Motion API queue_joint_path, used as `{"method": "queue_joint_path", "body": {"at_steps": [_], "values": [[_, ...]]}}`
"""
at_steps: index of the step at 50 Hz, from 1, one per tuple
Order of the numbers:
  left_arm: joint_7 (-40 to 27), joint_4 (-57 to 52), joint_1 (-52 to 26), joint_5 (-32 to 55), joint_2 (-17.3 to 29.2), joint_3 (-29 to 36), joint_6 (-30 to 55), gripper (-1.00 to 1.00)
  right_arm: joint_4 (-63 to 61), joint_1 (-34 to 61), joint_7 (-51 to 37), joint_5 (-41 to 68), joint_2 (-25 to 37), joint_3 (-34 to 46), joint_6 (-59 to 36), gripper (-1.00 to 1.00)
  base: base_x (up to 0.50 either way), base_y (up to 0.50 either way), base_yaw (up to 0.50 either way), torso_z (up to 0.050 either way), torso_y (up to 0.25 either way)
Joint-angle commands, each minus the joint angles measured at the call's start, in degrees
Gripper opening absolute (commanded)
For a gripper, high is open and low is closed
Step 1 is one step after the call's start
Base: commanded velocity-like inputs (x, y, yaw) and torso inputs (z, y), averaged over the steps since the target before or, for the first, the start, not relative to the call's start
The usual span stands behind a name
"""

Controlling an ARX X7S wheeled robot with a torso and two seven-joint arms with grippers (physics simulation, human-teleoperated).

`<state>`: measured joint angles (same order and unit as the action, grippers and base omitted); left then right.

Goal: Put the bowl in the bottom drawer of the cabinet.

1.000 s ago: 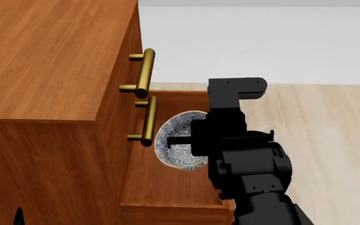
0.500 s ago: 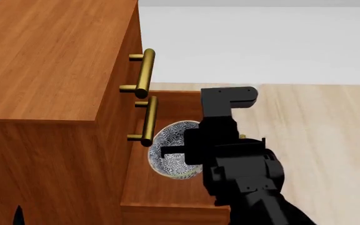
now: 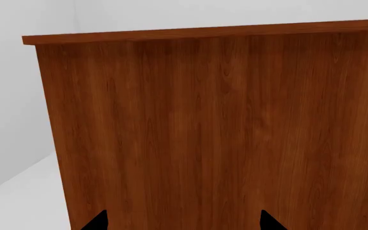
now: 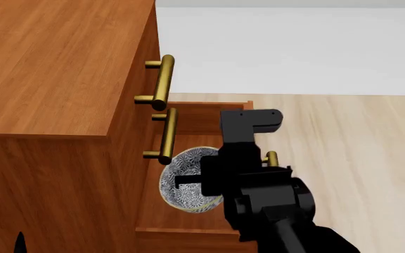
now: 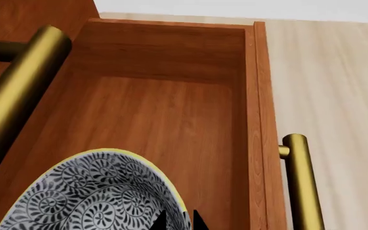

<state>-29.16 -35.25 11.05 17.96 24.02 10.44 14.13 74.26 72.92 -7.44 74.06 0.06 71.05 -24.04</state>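
While the left tool (image 3: 180,224) faces the cabinet (image 4: 55,79) side, fingertips spread, the bowl (image 4: 187,179) hangs tilted above the pulled-out bottom drawer (image 5: 171,110), its rim pinched by the right tool (image 5: 178,219).

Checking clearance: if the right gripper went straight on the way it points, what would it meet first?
Probably the reddish-brown wooden floor of the open bottom drawer; the right gripper grips the blue-patterned bowl above it.

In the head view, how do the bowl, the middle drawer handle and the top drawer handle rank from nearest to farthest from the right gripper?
1. Bowl, held at the right gripper, over the bottom drawer.
2. Middle drawer handle, just above.
3. Top drawer handle, highest up.
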Motion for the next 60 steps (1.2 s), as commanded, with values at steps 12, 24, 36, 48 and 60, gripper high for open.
{"method": "queue_joint_path", "body": {"at_steps": [12,24,36,48,60], "values": [[-0.19,0.53,0.21,0.11,0.15,0.15,-0.64,1.00,0.63,-0.08,1.34,13.77,-0.05,11.91,2.78,-1.00,0.00,0.00,0.00,0.000,0.000],[-0.32,0.73,0.15,0.25,0.27,0.17,-0.78,1.00,0.72,-0.67,1.15,17.13,-0.01,13.80,3.06,-1.00,0.00,0.00,0.00,0.000,0.001],[-0.43,0.91,0.17,0.40,0.37,0.25,-0.94,1.00,0.73,-1.15,0.83,21.03,0.13,17.08,3.73,-1.00,0.00,0.00,0.00,0.000,0.000],[-0.67,0.77,0.18,0.51,0.53,0.26,-0.95,1.00,0.73,-0.37,-0.25,31.01,0.17,27.78,6.57,1.00,0.01,0.00,0.00,0.000,0.000],[-0.94,0.29,-0.05,0.79,0.76,0.24,-0.56,1.00,0.70,1.83,0.05,41.10,-0.05,40.02,9.29,1.00,0.00,0.00,0.00,0.000,0.000]]}}
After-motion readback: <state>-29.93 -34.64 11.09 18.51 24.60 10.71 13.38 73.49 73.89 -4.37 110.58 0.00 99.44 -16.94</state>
